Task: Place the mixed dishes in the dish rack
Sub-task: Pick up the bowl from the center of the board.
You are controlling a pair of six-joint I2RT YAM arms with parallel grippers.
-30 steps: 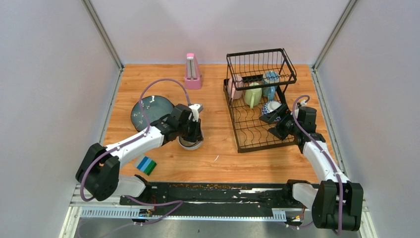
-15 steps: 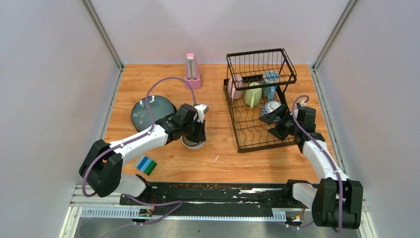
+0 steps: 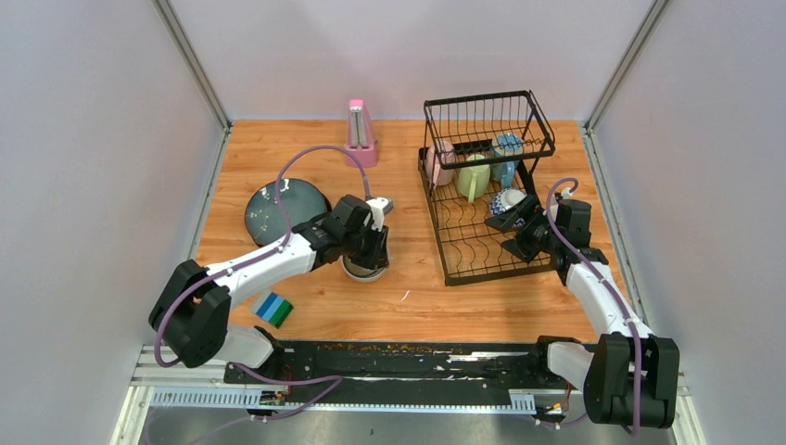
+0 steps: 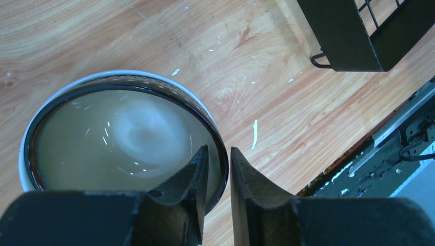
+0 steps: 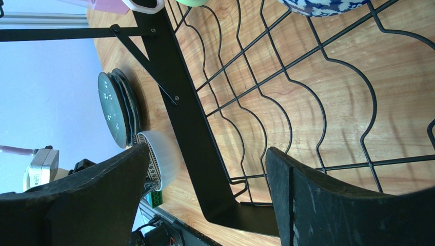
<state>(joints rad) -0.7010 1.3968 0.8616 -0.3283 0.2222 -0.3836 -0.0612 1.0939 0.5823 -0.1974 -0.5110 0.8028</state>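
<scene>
1. Left gripper (image 4: 219, 154) is down on the bowl (image 4: 123, 138), astride its rim, with one finger inside and one outside. The gap is narrow and the rim sits in it. Can't tell whether the fingers pinch it or only straddle it.
2. The bowl sits upright in a white bowl on the table (image 3: 278, 148), between the plates (image 3: 283, 209) and the rack (image 5: 189, 120), touching neither. It has a dark rim, a pale glazed inside and a patterned outside.
3. Right gripper (image 3: 515, 225) hangs over the rack's wavy plate slots, fingers wide apart, nothing between them.
4. The plates lie stacked flat on the table, left of the bowl and outside the rack.
5. At the rack's far end by the tall basket are the pink mug (image 3: 442, 165), the green mug (image 3: 473, 176) and a third mug (image 3: 507, 146). The blue bowl (image 3: 507, 199) sits just beyond the right gripper.
6. The metronome (image 3: 360, 125) stands at the table's far edge, left of the rack. The striped block (image 3: 273, 308) lies near the left arm's base, well apart from the bowl.
</scene>
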